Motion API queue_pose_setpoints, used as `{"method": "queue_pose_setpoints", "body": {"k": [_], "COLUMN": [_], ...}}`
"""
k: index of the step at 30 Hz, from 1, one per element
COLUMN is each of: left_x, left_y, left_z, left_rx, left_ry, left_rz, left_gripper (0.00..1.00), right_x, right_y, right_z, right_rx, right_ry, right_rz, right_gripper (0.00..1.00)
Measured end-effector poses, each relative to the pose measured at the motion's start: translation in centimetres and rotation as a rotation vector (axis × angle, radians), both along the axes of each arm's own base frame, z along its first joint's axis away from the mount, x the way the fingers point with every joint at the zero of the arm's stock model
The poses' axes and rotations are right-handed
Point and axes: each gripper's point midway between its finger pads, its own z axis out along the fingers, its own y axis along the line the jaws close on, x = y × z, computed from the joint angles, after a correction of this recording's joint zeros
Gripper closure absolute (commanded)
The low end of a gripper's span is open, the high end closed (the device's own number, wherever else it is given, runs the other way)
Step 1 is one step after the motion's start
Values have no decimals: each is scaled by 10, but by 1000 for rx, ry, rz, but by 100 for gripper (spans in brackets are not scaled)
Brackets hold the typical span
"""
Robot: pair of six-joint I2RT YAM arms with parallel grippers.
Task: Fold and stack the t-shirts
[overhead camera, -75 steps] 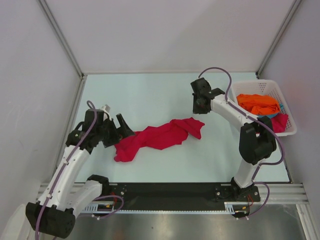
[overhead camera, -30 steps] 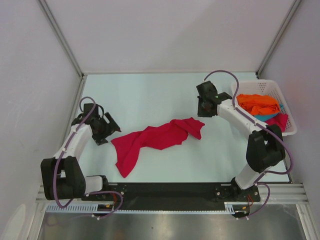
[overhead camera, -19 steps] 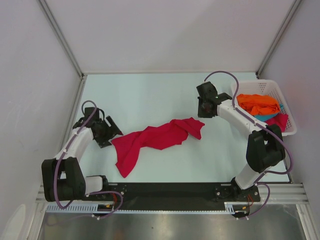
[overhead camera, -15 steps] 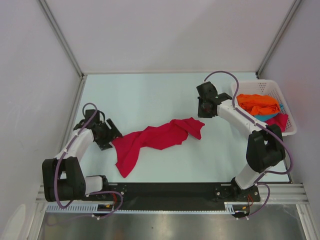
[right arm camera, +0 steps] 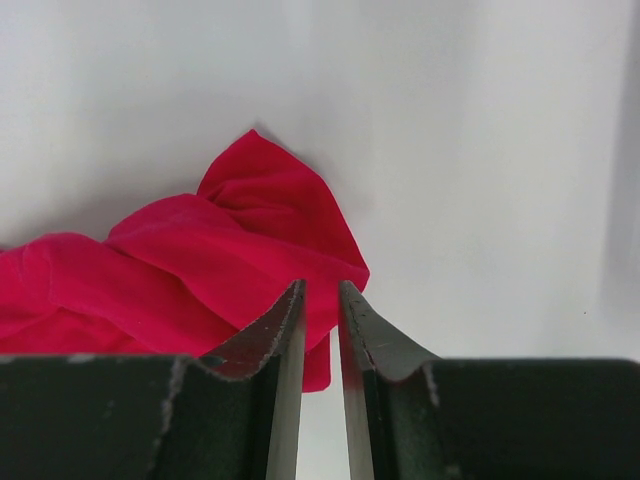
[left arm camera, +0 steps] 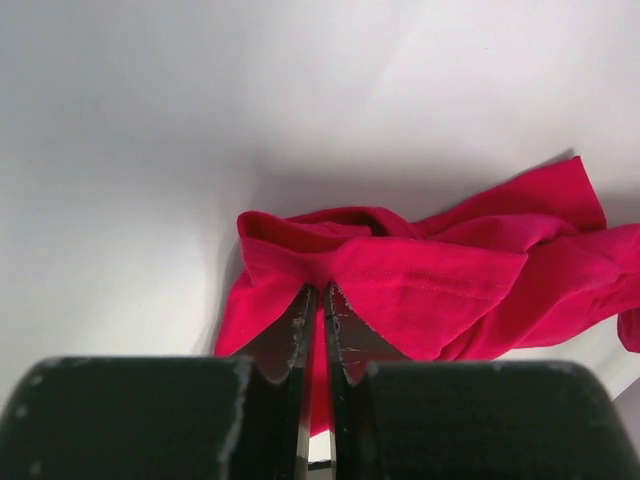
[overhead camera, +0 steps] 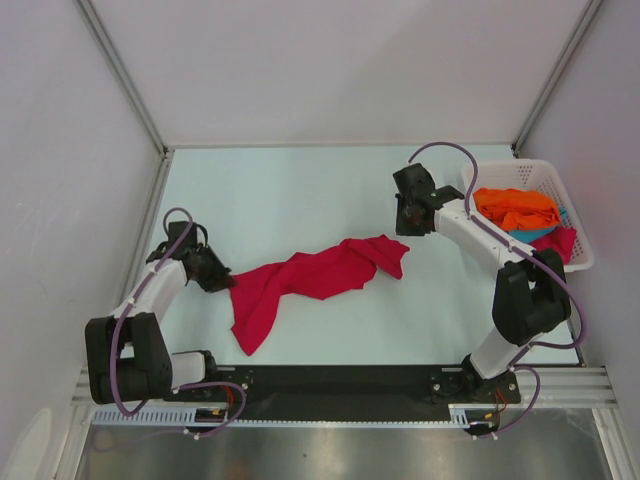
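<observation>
Top external view: two arms reach over a pale desk (overhead camera: 300, 190), one at each end of a long red shirt (overhead camera: 310, 275).
Left hand (overhead camera: 222, 282): low at the left side of the desk, right at the shirt's left end. In the left wrist view its fingers (left arm camera: 285, 340) are nearly together, pinching a folded edge of the red cloth at their tips.
Shirt position: crumpled and stretched across the middle of the desk, lying flat. One flap trails toward the near edge on the left, and the right end is bunched up.
Right hand (overhead camera: 410, 222): just beyond the shirt's right end, apart from the cloth. In the right wrist view its fingers (right arm camera: 285, 330) stand a little apart with nothing between them.
Basket (overhead camera: 520, 165): white, at the far right edge of the desk. It holds an orange shirt (overhead camera: 515, 208) on top, a strip of teal shirt (overhead camera: 540, 232) below it and some red cloth (overhead camera: 560, 243) at the near corner.
</observation>
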Motion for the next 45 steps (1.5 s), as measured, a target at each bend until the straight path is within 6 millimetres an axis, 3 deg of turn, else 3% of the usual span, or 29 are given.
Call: {"method": "queue_pose_setpoints", "body": {"k": [7, 13, 15, 17, 19, 23, 25, 28, 33, 40, 45], "left_x": [4, 4, 8, 19, 37, 71, 77, 72, 59, 51, 47], "left_y": [-2, -5, -4, -3, 0, 4, 4, 2, 0, -1, -1], "left_z": [1, 4, 14, 32, 65, 153, 188, 215, 214, 210, 207], "left_rx": [-15, -27, -22, -14, 4, 42, 53, 52, 46, 48, 48], "left_ry": [-17, -22, -30, -61, -137, -354, -443, -500, -469, -442, -437], "left_rz": [-7, -21, -29, -39, -49, -67, -76, -85, -88, -100, -102], "left_gripper": [100, 100, 100, 100, 100, 100, 100, 100, 100, 100, 100], "right_x": [0, 0, 0, 0, -1, -3, -4, -4, -6, -5, -7], "right_y": [0, 0, 0, 0, -1, -2, -2, -2, -2, 0, 6], "right_z": [0, 0, 0, 0, -2, -7, -9, -12, -25, -46, -51], "right_rx": [0, -1, 0, 0, 0, -4, -5, -4, -11, -25, -15], "right_ry": [0, 1, 0, 1, 3, 11, 16, 23, 48, 93, 106], "right_rz": [0, 0, 0, -1, -8, -14, -14, -18, -18, -18, -8], "right_gripper": [77, 77, 75, 74, 72, 71, 70, 69, 63, 63, 63]}}
